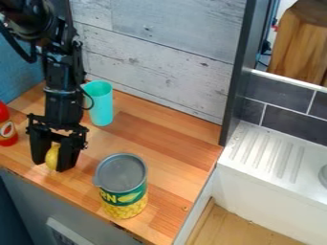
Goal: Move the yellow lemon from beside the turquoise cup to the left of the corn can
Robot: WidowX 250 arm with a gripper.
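The black gripper point(51, 162) hangs from the arm at the left of the view, low over the wooden counter, with its fingers pointing down. Between the two fingers is a small yellow object point(52, 157), with the fingers closed against its sides. Whether the object touches the counter I cannot tell. A corn can point(123, 189) with a grey top and a green and yellow label stands to the right of the gripper, apart from it. Behind and to the right of the gripper stands a turquoise cup point(101, 104). At the left edge is part of a red bottle point(6, 127).
The wooden counter point(172, 134) ends at a front edge and a right edge. A grey plank wall point(166, 52) rises behind it, with a dark upright post point(243, 72) at its right end. Beyond the post is a white ridged sink drainboard point(268, 153).
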